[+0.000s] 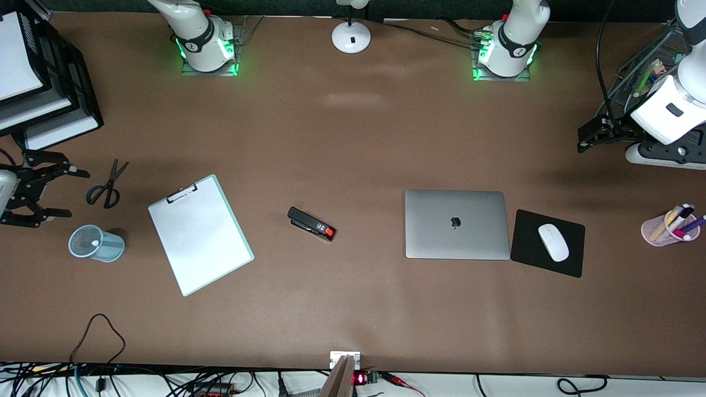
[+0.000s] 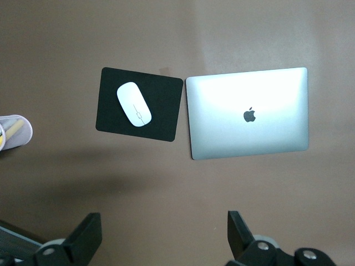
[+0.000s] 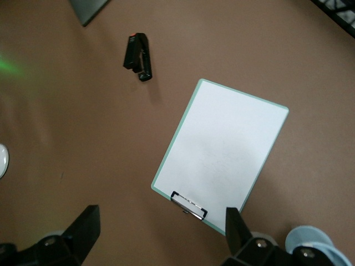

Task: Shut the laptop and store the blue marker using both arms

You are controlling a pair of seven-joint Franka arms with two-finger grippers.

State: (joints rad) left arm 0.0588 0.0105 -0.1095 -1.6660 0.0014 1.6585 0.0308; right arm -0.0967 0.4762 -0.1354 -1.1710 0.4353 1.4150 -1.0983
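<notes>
Laptop lying shut below open, empty left gripper | right gripper gaping empty over clipboard | blue marker showing in pen cup | both grippers cut off at frame edges.

Matt silver metal laptop lid, glossy white plastic mouse, matt blk pad.

1. Bare tabletop stretches wide between the arm bases and the row of desk items.
2. The stapler sits alone between clipboard and shut laptop, open gaps either side.
3. The mouse pad crowds the laptop's edge.
</notes>
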